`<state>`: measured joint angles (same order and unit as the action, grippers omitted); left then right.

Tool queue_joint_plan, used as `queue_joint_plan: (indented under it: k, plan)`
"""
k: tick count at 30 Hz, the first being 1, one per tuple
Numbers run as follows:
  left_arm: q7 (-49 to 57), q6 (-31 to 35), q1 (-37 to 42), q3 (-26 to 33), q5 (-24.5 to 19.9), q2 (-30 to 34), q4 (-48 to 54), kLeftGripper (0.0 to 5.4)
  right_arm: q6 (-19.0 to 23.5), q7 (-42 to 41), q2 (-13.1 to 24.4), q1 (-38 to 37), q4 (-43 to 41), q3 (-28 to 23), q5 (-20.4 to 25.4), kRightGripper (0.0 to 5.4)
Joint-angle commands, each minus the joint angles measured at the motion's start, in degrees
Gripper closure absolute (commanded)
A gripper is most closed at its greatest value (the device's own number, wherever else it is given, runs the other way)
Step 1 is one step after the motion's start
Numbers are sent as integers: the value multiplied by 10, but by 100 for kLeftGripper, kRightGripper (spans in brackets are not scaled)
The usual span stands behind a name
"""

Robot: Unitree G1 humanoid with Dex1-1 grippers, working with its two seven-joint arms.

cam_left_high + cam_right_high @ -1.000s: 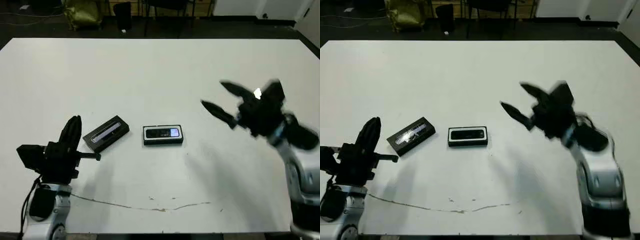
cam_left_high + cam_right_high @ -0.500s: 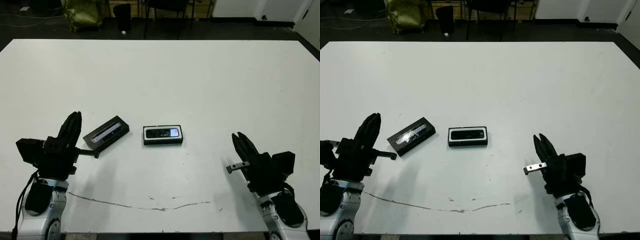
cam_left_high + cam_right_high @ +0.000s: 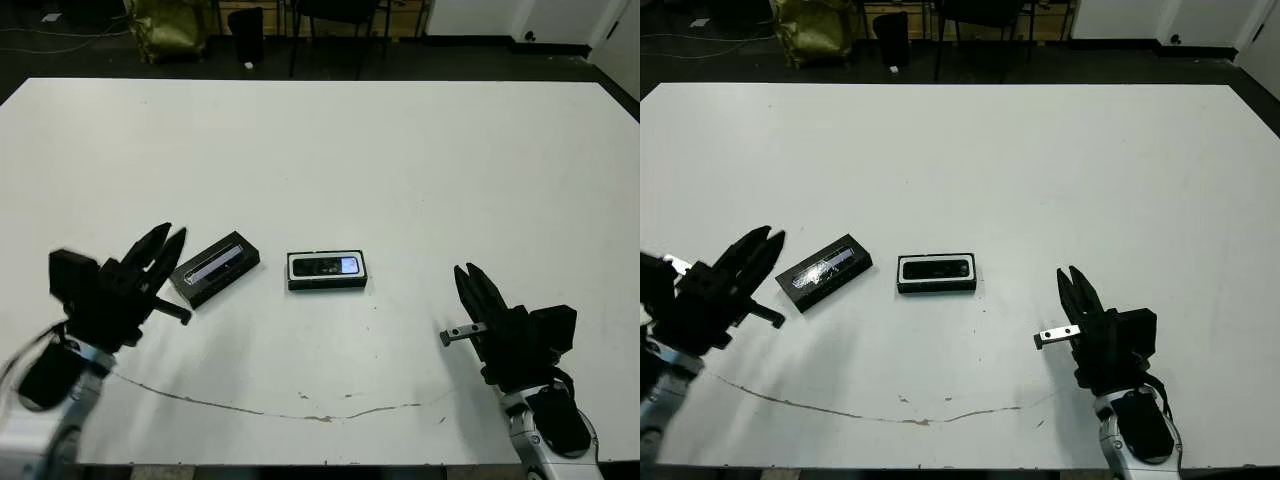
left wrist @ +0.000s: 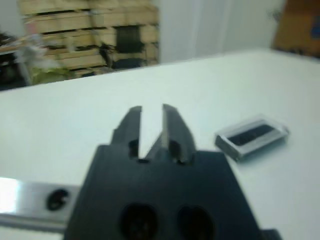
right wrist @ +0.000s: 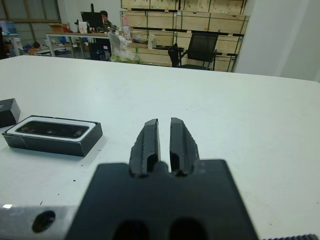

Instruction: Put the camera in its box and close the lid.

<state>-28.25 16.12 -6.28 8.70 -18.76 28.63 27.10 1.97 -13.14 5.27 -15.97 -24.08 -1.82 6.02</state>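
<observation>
The camera [image 3: 326, 266] is lying inside the box [image 3: 327, 271] near the middle of the white bench [image 3: 400, 150]; the lid [image 3: 214, 268] is resting flat just beside the box, angled; the left tool [image 3: 163, 245] is hovering near the lid, fingers slightly apart; the right tool [image 3: 1072, 283] is hovering well apart from the box, fingers nearly together, clamping nothing.

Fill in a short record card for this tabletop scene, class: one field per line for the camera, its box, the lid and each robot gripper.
camera: slim black bar-shaped camera, lying inside the box
box: shallow black white-lined box, uncovered, mid-table
lid: flat black lid with a glossy stripe, on the table left of the box, apart from it
left gripper: slightly open, empty, beside the lid
right gripper: near shut, empty, right of the box
table: white table
</observation>
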Motion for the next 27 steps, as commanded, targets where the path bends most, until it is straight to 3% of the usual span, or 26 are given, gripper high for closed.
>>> queue_joint_plan:
  k: [1,8,15,27]
  plan:
    - [-61,24,24,-9,-7,51,-35,339,2,-1,7,0,11,-1,5,540]
    - [-151,25,85,-27,-16,93,-110,167,-15,-3,10,0,21,-2,6,540]
    - [-200,78,145,-49,-32,104,-173,2,16,9,11,-6,2,0,3,540]
    - [-165,220,167,-62,-58,88,-170,2,35,19,13,-11,-11,5,3,540]
